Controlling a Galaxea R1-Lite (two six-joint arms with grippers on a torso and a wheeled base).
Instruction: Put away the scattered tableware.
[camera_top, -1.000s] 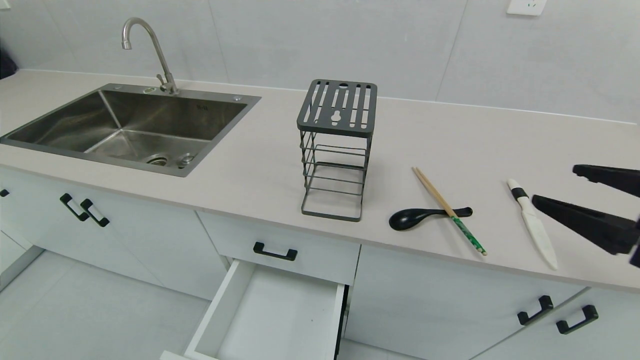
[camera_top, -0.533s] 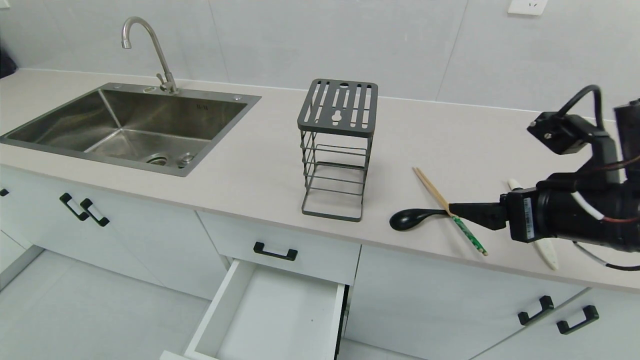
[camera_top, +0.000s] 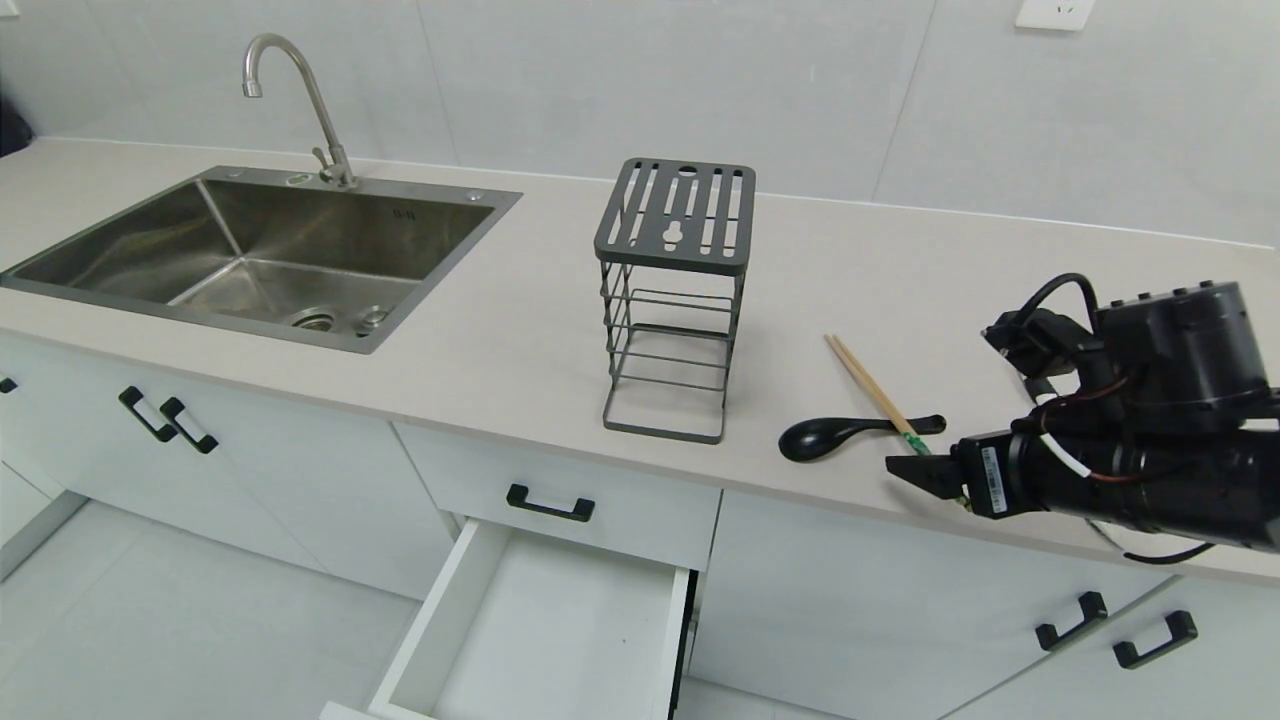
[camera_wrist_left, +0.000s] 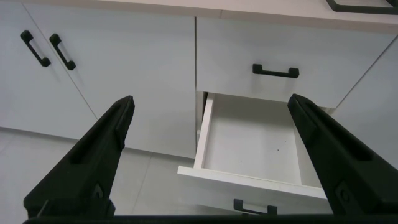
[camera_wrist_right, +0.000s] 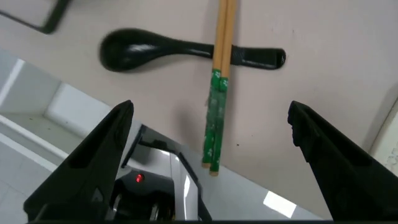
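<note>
**Wooden chopsticks (camera_top: 868, 382) being targeted**

Head view: the right gripper (camera_top: 905, 470) is hovering beside them where they are lying across the spoon (camera_top: 812, 438) on the desk (camera_top: 500, 340).

Left wrist view: the left gripper (camera_wrist_left: 211, 106), fingers (camera_wrist_left: 106, 149) wide, is facing the open drawer (camera_wrist_left: 249, 149).

Right wrist view: wide fingers (camera_wrist_right: 99, 162) are framing the chopsticks; lowering and closing should follow.

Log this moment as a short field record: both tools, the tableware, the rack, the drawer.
right tool: open, at the front edge of the counter, by the green ends of the chopsticks
left tool: open, held low, facing the drawer
chopsticks: paired, flat on the counter, lying across the handle of the spoon
spoon: black, flat on the counter, to the right of the rack
rack: dark wire, upright mid-counter
drawer: pulled open, below the rack
</note>
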